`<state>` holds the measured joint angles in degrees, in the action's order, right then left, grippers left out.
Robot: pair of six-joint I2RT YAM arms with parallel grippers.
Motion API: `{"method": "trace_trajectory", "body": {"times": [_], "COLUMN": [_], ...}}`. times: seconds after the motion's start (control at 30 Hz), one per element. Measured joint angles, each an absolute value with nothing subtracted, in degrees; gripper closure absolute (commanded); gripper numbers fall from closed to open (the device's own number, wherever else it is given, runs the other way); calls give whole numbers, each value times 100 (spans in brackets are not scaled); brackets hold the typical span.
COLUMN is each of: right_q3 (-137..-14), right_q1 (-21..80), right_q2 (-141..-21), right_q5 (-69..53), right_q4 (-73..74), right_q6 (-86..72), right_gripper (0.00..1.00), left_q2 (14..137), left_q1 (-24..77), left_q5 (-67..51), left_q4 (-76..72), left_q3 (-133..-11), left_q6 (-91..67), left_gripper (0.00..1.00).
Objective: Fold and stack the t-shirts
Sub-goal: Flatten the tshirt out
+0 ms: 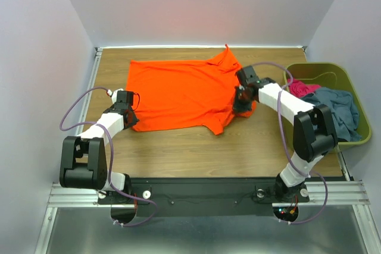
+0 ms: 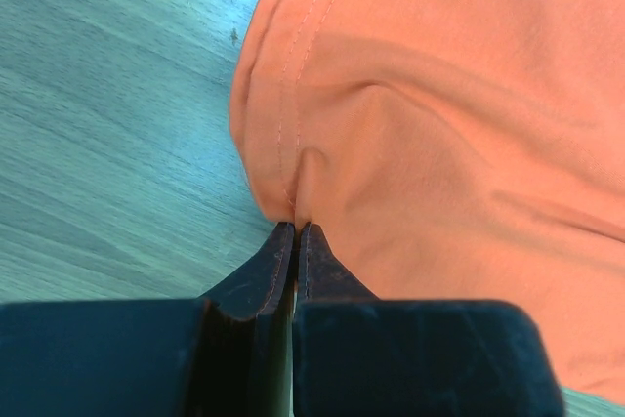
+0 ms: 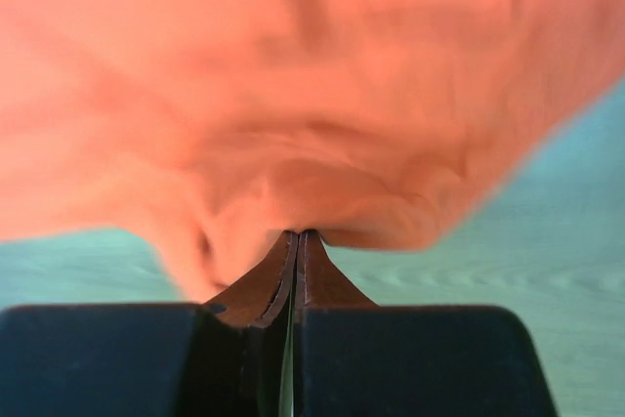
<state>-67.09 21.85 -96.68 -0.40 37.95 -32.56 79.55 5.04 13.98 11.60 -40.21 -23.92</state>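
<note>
The bright orange t-shirt (image 1: 178, 90) lies spread on the wooden table (image 1: 178, 147). My left gripper (image 1: 131, 110) is shut on the shirt's near left hem corner; the left wrist view shows the jaws (image 2: 295, 227) pinching the stitched edge of the orange cloth (image 2: 439, 124). My right gripper (image 1: 241, 100) is shut on the shirt's right edge near the sleeve; the right wrist view shows the jaws (image 3: 297, 234) closed on bunched orange cloth (image 3: 293, 95). The slate blue-grey shirt (image 1: 339, 108) and the magenta-pink shirt (image 1: 300, 87) lie crumpled in the tub.
The olive-green plastic tub (image 1: 351, 138) stands at the table's right edge, beside the right arm. White walls close the back and sides. Bare wood shows along the near edge and on the left (image 1: 107, 75).
</note>
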Motion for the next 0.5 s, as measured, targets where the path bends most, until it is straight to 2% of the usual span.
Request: {"method": "trace_trajectory", "body": {"times": [0.03,0.1,0.13,0.33,0.5], "right_q3": [-7013,-7684,-7959,-9312,-9660], "right_q1": [2185,2182,2182,2161,2141], "right_q2": [-9706,-9985,-10123,-11091,-11360], "right_q5": [25,204,268,469,478], "right_q4": [3889,4010,4023,4202,4226], "right_q6": [-3232,-3140,-3120,-3017,-2928], "right_gripper": [99,89,76,50,51], "left_q2": [7953,7953,7953,7953,7953], "left_q1": [502,502,502,502,504], "left_q5": [1396,1393,1393,1369,1352], "left_q4": [1157,1157,1157,1155,1153], "left_q3": [-4021,-4021,-4021,-4021,-4021], "left_q6": [-2386,-2381,-2381,-2375,-2342], "left_gripper": [95,95,95,95,95]}}
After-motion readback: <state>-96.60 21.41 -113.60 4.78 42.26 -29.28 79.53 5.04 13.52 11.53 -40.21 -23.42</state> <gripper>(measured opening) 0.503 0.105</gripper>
